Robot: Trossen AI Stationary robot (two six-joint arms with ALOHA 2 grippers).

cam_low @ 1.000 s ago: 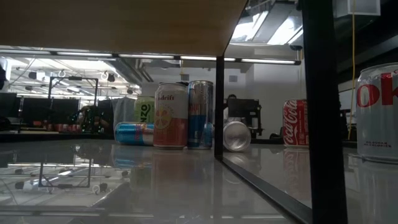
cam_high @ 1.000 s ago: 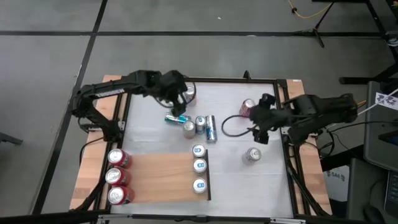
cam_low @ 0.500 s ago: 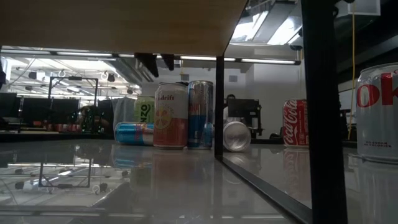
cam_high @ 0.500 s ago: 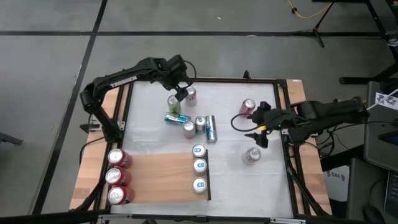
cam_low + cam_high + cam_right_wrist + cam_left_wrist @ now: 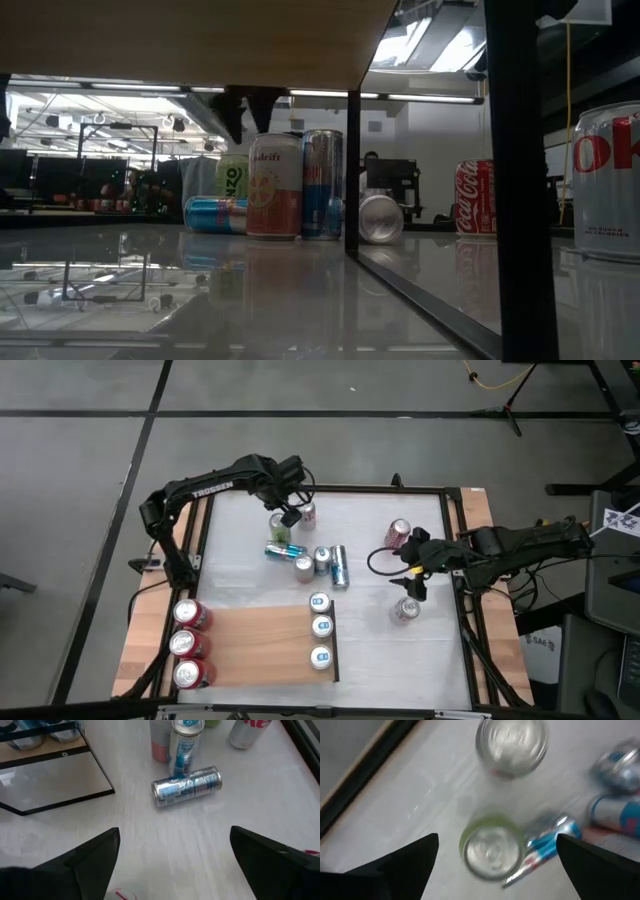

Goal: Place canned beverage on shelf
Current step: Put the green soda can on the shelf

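Left fingers (image 5: 410, 857) spread wide, empty, above upright green can (image 5: 492, 847). Right fingers (image 5: 90, 855) wide, empty. Can likely rigid, smooth, slippery: grip mid-wall.

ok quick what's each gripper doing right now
Left gripper: open, holding nothing, above the green can.
Right gripper: open, holding nothing, near a standing can.

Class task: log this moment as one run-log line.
left claw: open above green can | right claw: open near upright can | shelf: six cans
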